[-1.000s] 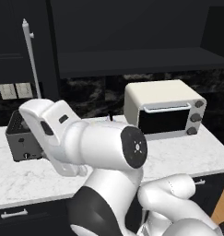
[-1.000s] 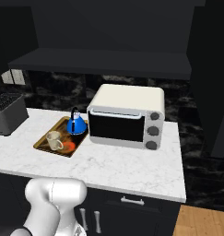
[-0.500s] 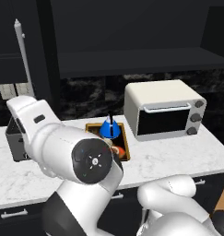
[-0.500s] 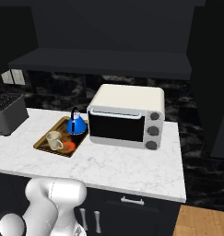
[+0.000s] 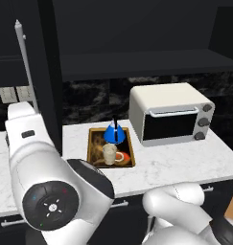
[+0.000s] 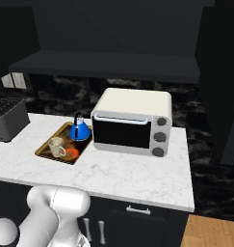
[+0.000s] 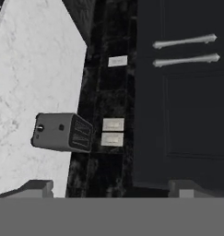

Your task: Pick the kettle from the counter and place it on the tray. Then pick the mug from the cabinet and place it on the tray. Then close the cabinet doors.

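**Closing out: cabinet doors are the only step left**

Checking state: kettle [image 5: 113,133] and mug [image 5: 109,153] both sit on the tray [image 5: 129,145], centre of the left base view, just left of the toaster oven [image 5: 171,114]. In the right base view the same trio sits at centre left on the marble counter [image 6: 133,173], kettle at the tray's far end, mug nearer the camera. Looks like both placements are done.

Gripper [image 7: 109,186]: finger tips at the bottom edge of the hand view, spread wide, nothing between them.

The hand view is rolled sideways. Cabinet doors [image 7: 182,106] fill its right side, two silver bar handles [image 7: 185,41] lying close and parallel at upper right. The doors there are another cabinet's, already shut; the ones to close stand wide open. The grey toaster [image 7: 62,132] and wall outlets [image 7: 112,131] are at centre left. In the left base view one bar handle [image 5: 26,67] stands at upper left, just above the arm's shoulder.

How I'd do the step:
- Confirm how far the open doors have to swing before committing.
- Push with the finger flats on the panel near the handle side, not on the bar itself.
- Push square to the door face, slowly, so it doesn't bounce back.
- Keep the elbow clear of the toaster below.
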